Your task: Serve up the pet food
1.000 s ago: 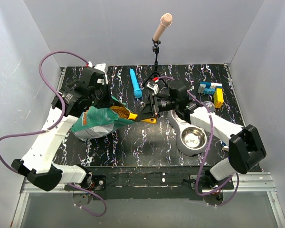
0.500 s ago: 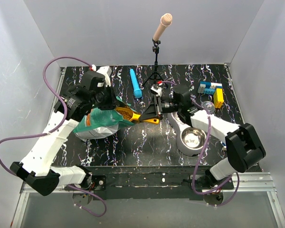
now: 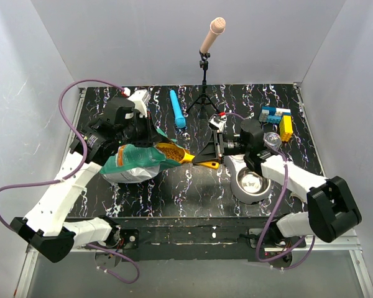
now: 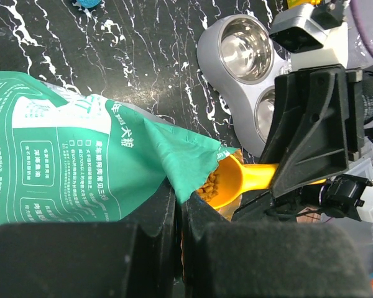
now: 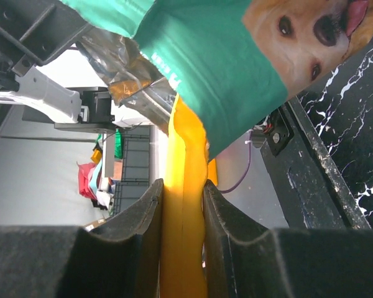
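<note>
The green pet food bag [image 3: 129,164] lies on its side at the table's left, mouth toward the middle. My left gripper [image 3: 150,133] is shut on the upper lip of the bag [image 4: 174,155], holding the mouth up. A yellow scoop [image 3: 183,156] full of brown kibble [image 4: 212,181] sits just at the mouth, its handle pinched by my right gripper [image 3: 212,156]. In the right wrist view the yellow handle [image 5: 184,205] runs between the shut fingers, under the green bag [image 5: 205,74]. The grey double bowl [image 3: 252,177] with steel cups [image 4: 245,40] lies to the right.
A blue cylinder [image 3: 177,109] lies at the back centre. A small tripod with a pink-topped stick [image 3: 205,74] stands to the right of it. Coloured bricks [image 3: 277,118] and a clear cup [image 3: 272,139] sit at the back right. White walls close in three sides.
My right gripper has drawn the scoop rightward in the bag's mouth, loaded with kibble. The left gripper has held the bag's lip and shifted slightly to the right.
</note>
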`<state>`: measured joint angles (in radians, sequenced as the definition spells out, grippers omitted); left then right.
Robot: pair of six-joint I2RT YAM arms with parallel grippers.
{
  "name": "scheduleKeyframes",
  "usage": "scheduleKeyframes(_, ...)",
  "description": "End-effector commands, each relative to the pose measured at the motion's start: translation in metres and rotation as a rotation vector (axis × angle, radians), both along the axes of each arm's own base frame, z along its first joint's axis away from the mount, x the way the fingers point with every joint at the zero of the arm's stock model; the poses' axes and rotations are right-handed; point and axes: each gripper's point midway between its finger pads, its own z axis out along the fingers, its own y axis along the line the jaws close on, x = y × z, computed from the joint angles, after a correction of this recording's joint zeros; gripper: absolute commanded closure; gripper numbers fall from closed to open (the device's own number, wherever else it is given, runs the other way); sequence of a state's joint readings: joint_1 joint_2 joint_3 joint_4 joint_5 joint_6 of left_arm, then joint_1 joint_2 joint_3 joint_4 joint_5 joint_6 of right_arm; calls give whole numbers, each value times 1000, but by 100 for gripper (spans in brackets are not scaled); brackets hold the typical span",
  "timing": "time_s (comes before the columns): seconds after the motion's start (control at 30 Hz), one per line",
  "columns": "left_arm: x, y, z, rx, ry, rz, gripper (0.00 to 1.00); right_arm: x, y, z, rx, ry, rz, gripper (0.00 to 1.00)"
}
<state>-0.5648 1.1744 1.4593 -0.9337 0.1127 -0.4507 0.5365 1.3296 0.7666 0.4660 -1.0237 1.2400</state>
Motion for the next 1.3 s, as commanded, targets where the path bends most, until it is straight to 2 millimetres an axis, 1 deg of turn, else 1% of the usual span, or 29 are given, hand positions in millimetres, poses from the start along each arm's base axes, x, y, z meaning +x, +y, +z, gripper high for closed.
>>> scheduleKeyframes(0.0, -10, -27, 89, -233, -250, -139, 100, 15, 6, 15, 92, -37, -36, 99)
scheduleKeyframes(0.03, -10, -29, 90, -237, -250, -151, 100, 15, 7, 19, 109, -28, -24, 99)
scheduleKeyframes(0.07, -10, -30, 89, -239, -246, -158, 100, 10, 5, 22, 121, 3, -4, 99)
scheduleKeyframes(0.13, -9, -33, 90, -239, -246, -169, 100, 3, -8, 22, 120, -5, -25, 99)
scheduleKeyframes(0.17, -10, -32, 90, -234, -246, -170, 100, 4, -10, 19, 84, -33, -59, 99)
scheduleKeyframes(0.2, -10, -31, 90, -231, -249, -168, 100, 8, -11, 12, 21, -26, -87, 99)
scheduleKeyframes(0.23, -9, -30, 89, -228, -249, -163, 100, 9, -10, 14, 6, -9, -85, 99)
scheduleKeyframes(0.27, -8, -30, 86, -224, -246, -158, 100, 9, -7, 25, 44, 0, -62, 99)
scheduleKeyframes(0.3, -6, -30, 84, -222, -241, -151, 100, 9, -7, 31, 83, 8, -50, 99)
scheduleKeyframes(0.37, -6, -31, 83, -229, -237, -148, 100, 6, -15, 24, 74, 40, -79, 99)
scheduleKeyframes(0.43, -5, -31, 84, -230, -240, -146, 100, 2, -20, 14, 13, 29, -99, 99)
scheduleKeyframes(0.47, -5, -31, 84, -231, -243, -146, 100, 2, -20, 14, 10, 25, -88, 99)
scheduleKeyframes(0.53, -4, -33, 84, -236, -242, -146, 100, -1, -20, 21, 39, 32, -57, 99)
scheduleKeyframes(0.57, -3, -34, 85, -240, -241, -151, 100, -2, -22, 20, 46, 38, -59, 99)
scheduleKeyframes(0.67, -4, -35, 85, -246, -241, -155, 100, 1, -37, 21, 77, 64, -120, 99)
scheduleKeyframes(0.83, -2, -36, 85, -250, -246, -154, 100, -5, -43, 30, 103, 82, -115, 99)
scheduleKeyframes(0.97, 0, -37, 86, -259, -247, -147, 100, -9, -52, 33, 78, 74, -132, 99)
scheduleKeyframes(1.03, 2, -37, 84, -256, -239, -141, 100, -12, -54, 35, 73, 74, -140, 99)
scheduleKeyframes(1.17, 3, -38, 79, -253, -221, -132, 100, -20, -58, 31, 44, 80, -139, 99)
scheduleKeyframes(1.27, 2, -39, 80, -256, -221, -138, 100, -23, -62, 34, 49, 75, -145, 99)
